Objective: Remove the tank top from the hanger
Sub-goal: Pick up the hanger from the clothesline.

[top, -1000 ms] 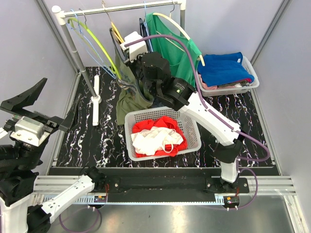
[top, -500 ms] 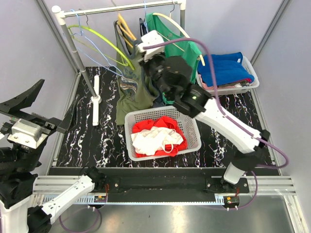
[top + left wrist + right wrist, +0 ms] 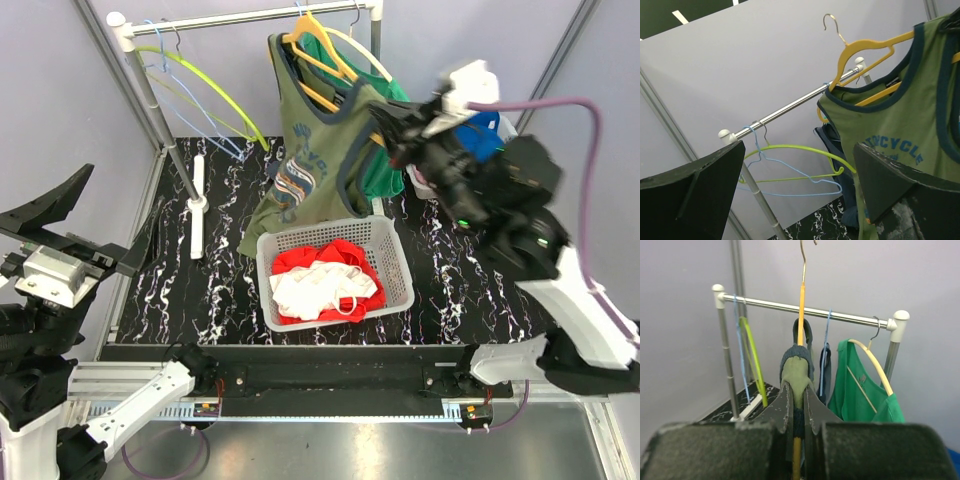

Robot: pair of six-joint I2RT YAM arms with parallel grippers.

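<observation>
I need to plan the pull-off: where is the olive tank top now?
Top view, centre: the olive tank top hangs on its yellow hanger behind the white basket, pinched by the right gripper.

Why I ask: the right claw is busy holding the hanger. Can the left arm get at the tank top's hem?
Probably yes. The left claw is open and faces the tank top, with nothing between them; the hem hangs free near the basket. It is parked far left, so reach is unsure.
</observation>
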